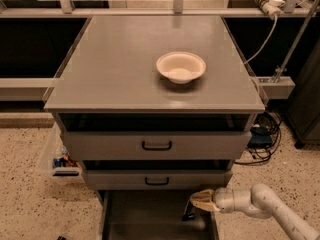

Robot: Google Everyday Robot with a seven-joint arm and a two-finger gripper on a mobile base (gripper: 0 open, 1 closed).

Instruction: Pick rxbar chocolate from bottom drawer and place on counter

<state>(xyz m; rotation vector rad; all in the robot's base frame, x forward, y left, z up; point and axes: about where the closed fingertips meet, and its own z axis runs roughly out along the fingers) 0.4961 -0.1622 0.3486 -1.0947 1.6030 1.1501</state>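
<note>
The bottom drawer (pixel 145 219) is pulled open below the two grey-fronted drawers, showing its dark floor. My gripper (pixel 199 201), with tan fingers, reaches in from the right over the drawer's right side, just under the middle drawer front. A small dark bar, the rxbar chocolate (pixel 188 214), hangs tilted from the fingertips above the drawer floor. The fingers look closed on its top end. The counter (pixel 125 64) is the large grey top of the cabinet.
A cream bowl (pixel 180 67) stands on the counter right of centre. Two closed drawers with black handles (pixel 156 145) sit above the gripper. Cables (pixel 262 134) lie on the floor at the right. A clear bin (pixel 57 156) sits at the cabinet's left.
</note>
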